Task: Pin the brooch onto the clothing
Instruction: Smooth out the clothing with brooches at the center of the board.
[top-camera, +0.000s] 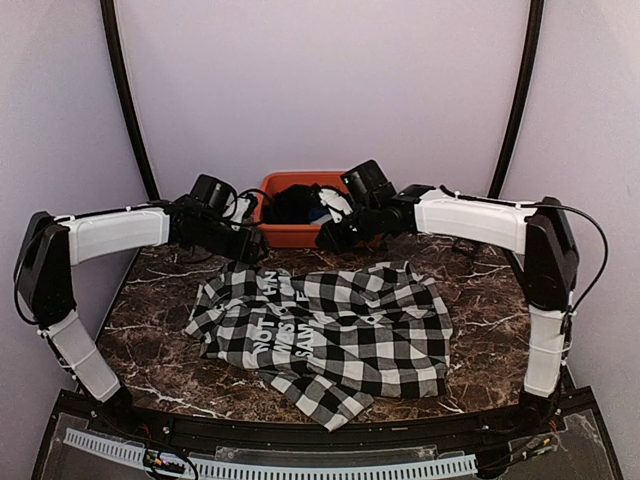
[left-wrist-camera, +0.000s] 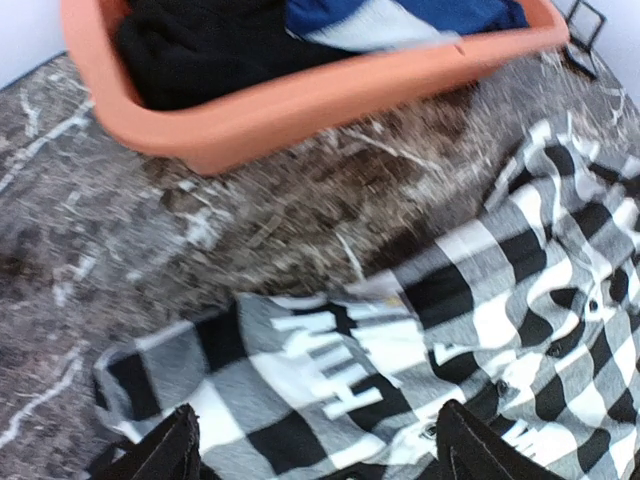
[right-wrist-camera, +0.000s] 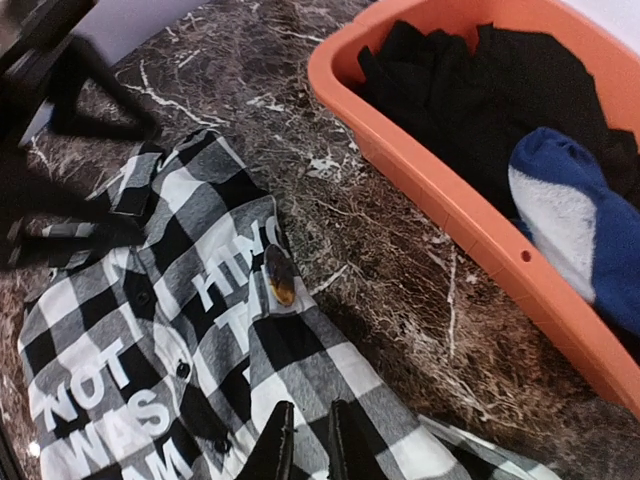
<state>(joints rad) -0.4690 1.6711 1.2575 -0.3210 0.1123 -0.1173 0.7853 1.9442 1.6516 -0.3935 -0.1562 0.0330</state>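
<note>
Left pincer (left-wrist-camera: 315, 455) wide over shirt (left-wrist-camera: 480, 300); right pincer (right-wrist-camera: 310, 442) narrow, empty I think, near brooch (right-wrist-camera: 279, 275). Tub (right-wrist-camera: 440, 200) holds clothes (right-wrist-camera: 470, 90).

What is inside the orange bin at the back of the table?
The orange bin holds a bundled black garment and a blue-and-white garment; anything beneath them is covered.

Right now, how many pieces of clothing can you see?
3. The black-and-white checked shirt lies spread on the marble table. A black garment and a blue-and-white garment sit in the orange tub. More may be hidden underneath them.
</note>
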